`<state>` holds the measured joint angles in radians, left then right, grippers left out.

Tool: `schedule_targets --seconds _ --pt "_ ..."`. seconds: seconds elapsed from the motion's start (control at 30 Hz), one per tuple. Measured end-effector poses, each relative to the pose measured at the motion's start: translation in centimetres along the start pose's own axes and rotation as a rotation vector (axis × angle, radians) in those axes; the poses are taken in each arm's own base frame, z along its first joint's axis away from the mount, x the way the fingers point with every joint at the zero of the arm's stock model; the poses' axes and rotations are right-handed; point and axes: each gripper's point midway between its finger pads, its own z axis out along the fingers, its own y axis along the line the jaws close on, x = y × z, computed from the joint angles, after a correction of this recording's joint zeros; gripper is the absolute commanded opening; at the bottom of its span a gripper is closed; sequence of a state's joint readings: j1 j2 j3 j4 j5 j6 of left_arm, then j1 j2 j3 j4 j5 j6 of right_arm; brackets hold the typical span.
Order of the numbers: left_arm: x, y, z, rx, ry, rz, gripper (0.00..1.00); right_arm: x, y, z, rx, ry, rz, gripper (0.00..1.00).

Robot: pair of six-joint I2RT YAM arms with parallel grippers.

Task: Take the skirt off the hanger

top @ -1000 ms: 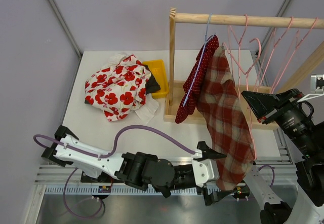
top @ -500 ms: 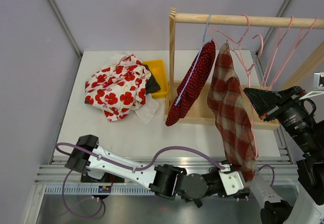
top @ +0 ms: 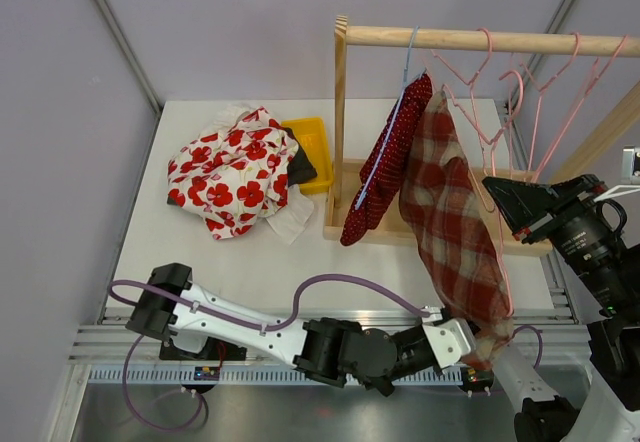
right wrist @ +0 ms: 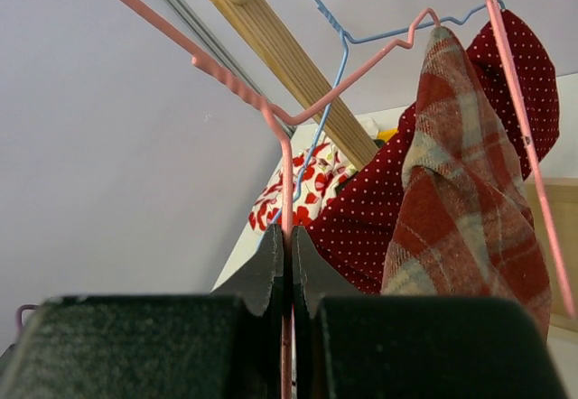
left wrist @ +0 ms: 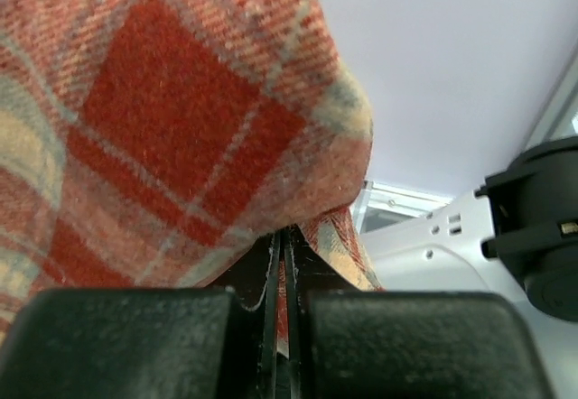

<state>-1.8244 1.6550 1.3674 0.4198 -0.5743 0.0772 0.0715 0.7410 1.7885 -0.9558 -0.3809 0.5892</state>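
The red plaid skirt [top: 455, 222] hangs from a pink hanger [top: 478, 137] on the wooden rail. Its lower end reaches the table's near edge, where my left gripper [top: 476, 350] is shut on the hem. In the left wrist view the plaid skirt [left wrist: 181, 128] fills the upper left, and a fold of it is pinched in my left gripper [left wrist: 282, 247]. My right gripper [top: 488, 188] sits at the skirt's right side. In the right wrist view it [right wrist: 289, 236] is shut on the pink hanger [right wrist: 287, 169] wire, with the skirt [right wrist: 465, 191] draped to the right.
A wooden rack [top: 341, 122] with a rail [top: 470, 38] stands on the table. A red dotted garment [top: 388, 157] on a blue hanger hangs left of the skirt. Bare pink hangers [top: 565, 77] hang at the right. A floral cloth pile [top: 232, 172] and yellow bin [top: 314, 140] lie at the left.
My left gripper went from open to shut on the skirt's hem after its arm swept right along the near edge. The skirt and hanger swung slightly. The right gripper stayed shut on the hanger.
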Motion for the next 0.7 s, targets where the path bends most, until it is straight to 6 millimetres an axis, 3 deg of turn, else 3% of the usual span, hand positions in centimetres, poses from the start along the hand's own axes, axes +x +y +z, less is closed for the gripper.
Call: schedule_targets --seconds 0.13,0.3,0.43,0.6,0.7 --pt "0.2 -0.7 -1.7 0.050 0.014 -0.003 0.00 -0.2 -0.3 0.3 0.011 -0.001 -0.014 0.00" --pt "0.9 -3.5 -5.8 0.139 0.044 -0.052 0.00 -1.4 -0.5 1.9 0.031 0.003 -0.032 0.00" --pt "3.3 -5.1 -9.4 0.156 0.099 -0.113 0.00 -1.1 -1.5 3.4 0.057 0.046 -0.022 0.00" --pt "6.8 -3.8 -11.2 0.044 0.194 -0.104 0.00 -1.0 -2.7 5.6 0.081 0.083 -0.018 0.00" --pt "7.4 -2.4 -11.3 -0.035 0.240 -0.072 0.00 -1.2 -3.5 7.4 0.093 0.094 -0.017 0.00"
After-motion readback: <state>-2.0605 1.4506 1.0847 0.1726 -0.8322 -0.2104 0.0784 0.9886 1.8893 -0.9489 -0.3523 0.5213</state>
